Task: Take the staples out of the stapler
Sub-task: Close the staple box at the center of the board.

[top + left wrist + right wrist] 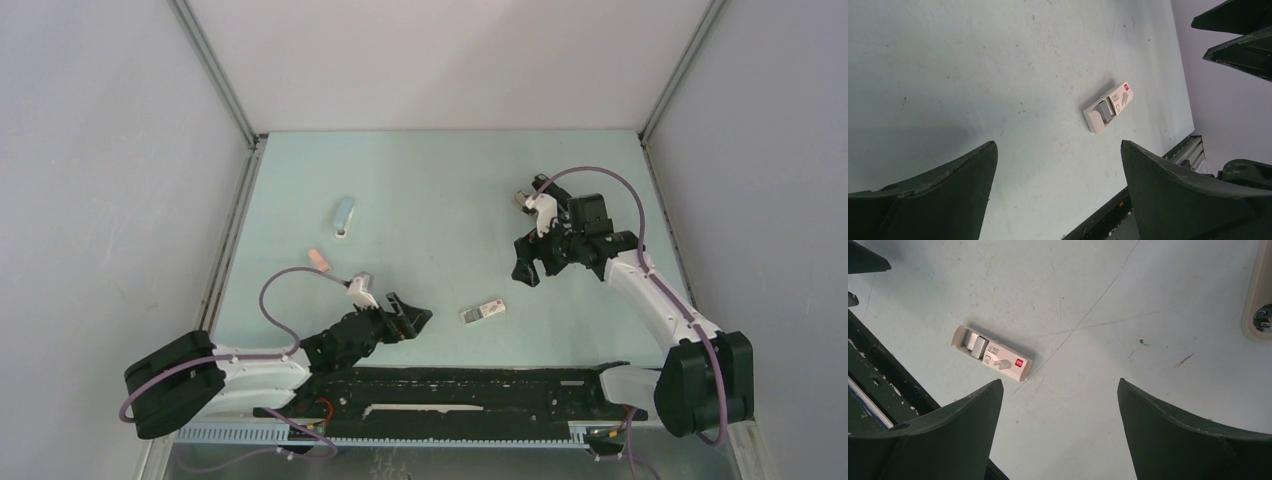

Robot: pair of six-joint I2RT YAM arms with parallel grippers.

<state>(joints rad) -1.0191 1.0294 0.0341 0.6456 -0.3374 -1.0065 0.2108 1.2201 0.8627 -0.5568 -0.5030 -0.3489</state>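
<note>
The stapler (344, 217), pale blue and white, lies shut on the table at the left of centre, apart from both grippers. A pale rounded end (1259, 295) at the right edge of the right wrist view is part of another object. No loose staples show in any view. My left gripper (405, 318) (1058, 145) is open and empty, low over the table near the front. My right gripper (528, 262) (1059, 382) is open and empty, above the table at the right of centre.
A small white-and-grey box (483, 311) (1108, 107) (992, 353) lies between the two grippers. A pink block (320, 262) lies below the stapler. The black base rail (450, 385) runs along the near edge. Grey walls enclose the table.
</note>
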